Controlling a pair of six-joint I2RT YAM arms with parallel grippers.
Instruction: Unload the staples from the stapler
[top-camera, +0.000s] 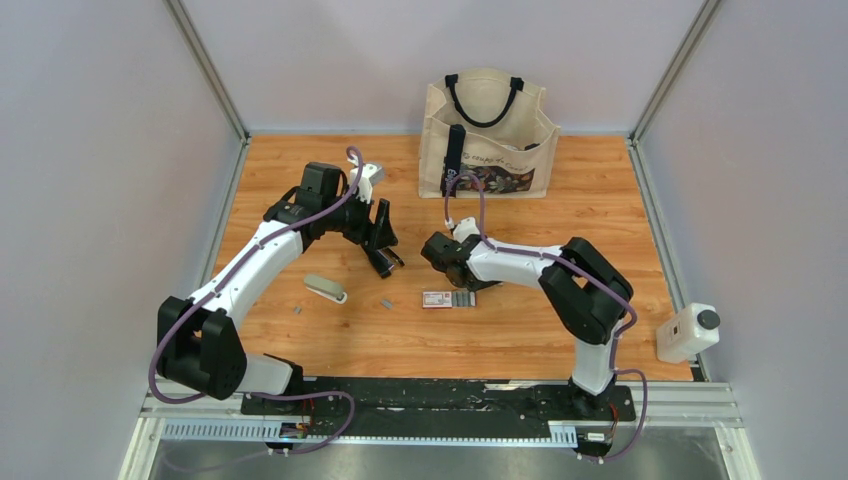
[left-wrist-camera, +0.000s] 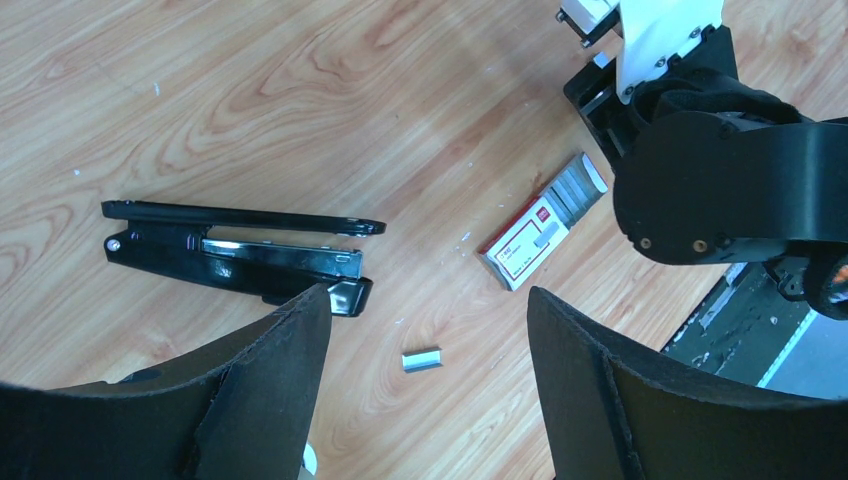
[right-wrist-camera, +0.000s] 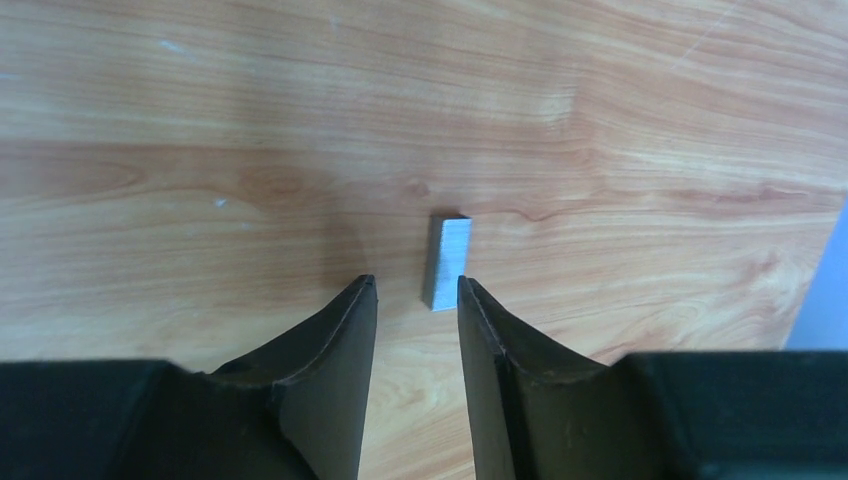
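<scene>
The black stapler (left-wrist-camera: 240, 245) (top-camera: 384, 262) lies swung open on the wooden table, just left of my left gripper (left-wrist-camera: 428, 295); from above it shows under that gripper. My left gripper (top-camera: 382, 245) hovers open over a short silvery strip of staples (left-wrist-camera: 421, 360) that lies loose between its fingers, untouched. My right gripper (right-wrist-camera: 414, 282) is open, its fingers a narrow gap apart with nothing between them. Another strip of staples (right-wrist-camera: 447, 262) lies flat on the wood just beyond its tips, close to the right finger (right-wrist-camera: 490, 340). A third small strip (top-camera: 297, 311) lies further left.
A small box with a red-and-white label (top-camera: 437, 298) lies mid-table with grey staple blocks (top-camera: 462, 298) at its end. A pale grey stapler-like object (top-camera: 325, 288) sits to the left. A canvas tote bag (top-camera: 487, 130) stands at the back. Walls close in both sides.
</scene>
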